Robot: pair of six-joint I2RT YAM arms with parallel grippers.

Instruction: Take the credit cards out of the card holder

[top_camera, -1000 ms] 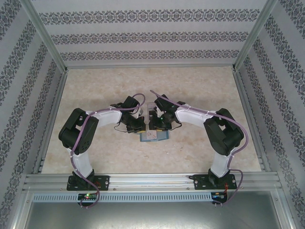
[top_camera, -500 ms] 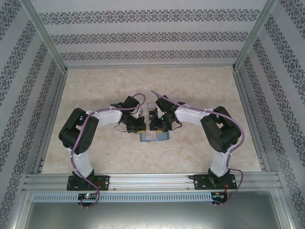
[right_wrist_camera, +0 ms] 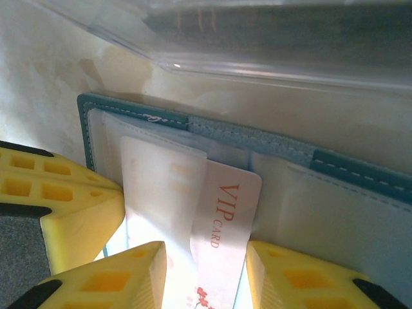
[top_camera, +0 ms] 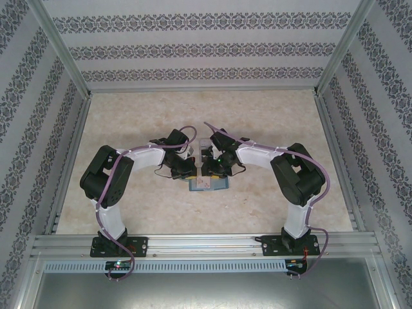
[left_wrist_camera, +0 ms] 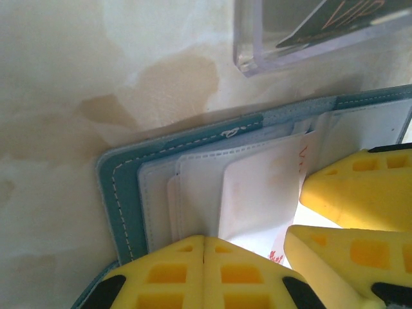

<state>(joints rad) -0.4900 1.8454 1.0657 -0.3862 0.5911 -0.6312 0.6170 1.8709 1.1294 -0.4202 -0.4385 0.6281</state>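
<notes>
From the overhead camera I see both arms folded in toward the middle of the marbled table [top_camera: 129,129], their claws almost nose to nose over the card holder [top_camera: 208,185]. The holder lies open and flat, its near edge showing on the base side of the claws. Just beyond it sits a clear plastic case [top_camera: 205,147], close to the holder's far edge

On my left wrist feed the left claw [left_wrist_camera: 204,251] has its two yellow fingers pressed together with no gap between them, tips down on the frosted sleeves [left_wrist_camera: 193,180] inside the card holder [left_wrist_camera: 122,193]. Whether a sleeve is pinched between them I cannot tell. The holder's teal stitched corner lies just left of the tips and beyond them, and the clear plastic case [left_wrist_camera: 257,55] is up at the top right. The other arm's yellow fingers [left_wrist_camera: 360,187] crowd in from the right

On my right wrist feed the right claw [right_wrist_camera: 206,257] is spread, one finger on either side of a white credit card [right_wrist_camera: 225,212] printed VIP CARD in red. The card sits tilted on the open card holder [right_wrist_camera: 257,138], its left part under a frosted sleeve [right_wrist_camera: 154,174] and the rest bare. Its lower end runs down between the fingers: the right one overlaps its edge, and the left one stands a little off it. The same card [left_wrist_camera: 264,187] shows on the left feed, just right of the closed left claw
</notes>
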